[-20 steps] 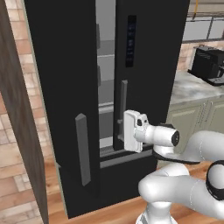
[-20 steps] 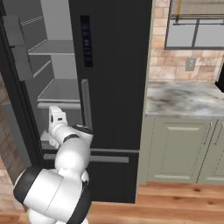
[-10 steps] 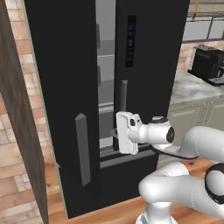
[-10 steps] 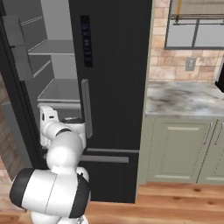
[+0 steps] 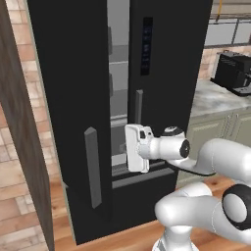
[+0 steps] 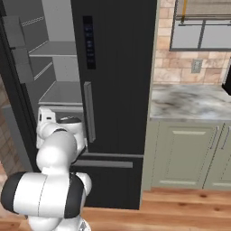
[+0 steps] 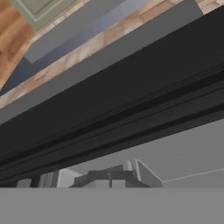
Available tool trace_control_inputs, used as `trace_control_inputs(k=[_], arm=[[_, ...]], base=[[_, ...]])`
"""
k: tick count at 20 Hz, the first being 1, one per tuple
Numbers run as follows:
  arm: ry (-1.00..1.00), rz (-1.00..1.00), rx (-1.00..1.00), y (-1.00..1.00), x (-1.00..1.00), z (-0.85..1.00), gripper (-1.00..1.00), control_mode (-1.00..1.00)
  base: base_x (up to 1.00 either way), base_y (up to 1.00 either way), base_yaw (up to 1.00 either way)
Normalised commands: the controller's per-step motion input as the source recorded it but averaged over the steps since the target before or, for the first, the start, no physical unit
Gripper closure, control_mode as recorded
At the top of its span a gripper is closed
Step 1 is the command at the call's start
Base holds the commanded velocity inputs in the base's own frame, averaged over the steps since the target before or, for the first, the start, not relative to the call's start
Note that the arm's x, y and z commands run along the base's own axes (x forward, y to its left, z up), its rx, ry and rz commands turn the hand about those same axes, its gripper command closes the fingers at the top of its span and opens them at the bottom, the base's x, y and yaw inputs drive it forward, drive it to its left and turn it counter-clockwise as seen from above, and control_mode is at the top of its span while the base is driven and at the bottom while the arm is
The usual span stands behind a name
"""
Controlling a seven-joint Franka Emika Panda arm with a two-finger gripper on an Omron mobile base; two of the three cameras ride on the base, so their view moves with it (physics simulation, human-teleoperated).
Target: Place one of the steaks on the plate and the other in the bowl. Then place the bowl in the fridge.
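The fridge is tall and black, standing between a brick wall on one side and pale green cabinets under a marbled grey desk on the other. Its left door stands ajar and carries a long grey upright handle; the right door is shut, with a narrow dark display panel near the top and its own grey handle lower down. Through the gap the inside shows light grey, with flat grey shelves one above another and bins on the inner face of the open door. Below the doors runs a dark drawer front with a grey bar across it.

The white arm reaches forward at about the height of the lower shelf, its hand turned toward the gap between the two doors, just in front of the fridge's lower opening. In the hand view the camera looks along the black edge of the fridge, with grey inner surface below and wooden floor above. The jaws are pressed together, and nothing can be seen between them.

A black toaster-like appliance sits on the desk to the right.
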Motion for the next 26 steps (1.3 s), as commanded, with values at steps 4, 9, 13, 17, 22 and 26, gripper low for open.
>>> trace_control_inputs(k=[4, 9, 13, 17, 22, 26], arm=[[0.20, 0.40, 0.10, -0.01, 0.41, 0.28, 1.00, -1.00], [0.19, 0.41, 0.12, -0.08, 0.47, 0.32, 1.00, -1.00], [0.16, 0.44, 0.13, -0.15, 0.50, 0.28, 1.00, -1.00], [0.14, 0.44, 0.14, -0.17, 0.60, 0.25, 1.00, -1.00], [0.15, 0.47, 0.15, -0.17, 0.66, 0.24, 1.00, -1.00], [0.16, 0.49, 0.14, -0.09, 0.57, 0.20, 1.00, -1.00]], base=[[0.00, 0.00, 0.00], [0.00, 0.00, 0.00], [0.00, 0.00, 0.00], [0.00, 0.00, 0.00], [0.00, 0.00, 0.00], [0.00, 0.00, 0.00]])
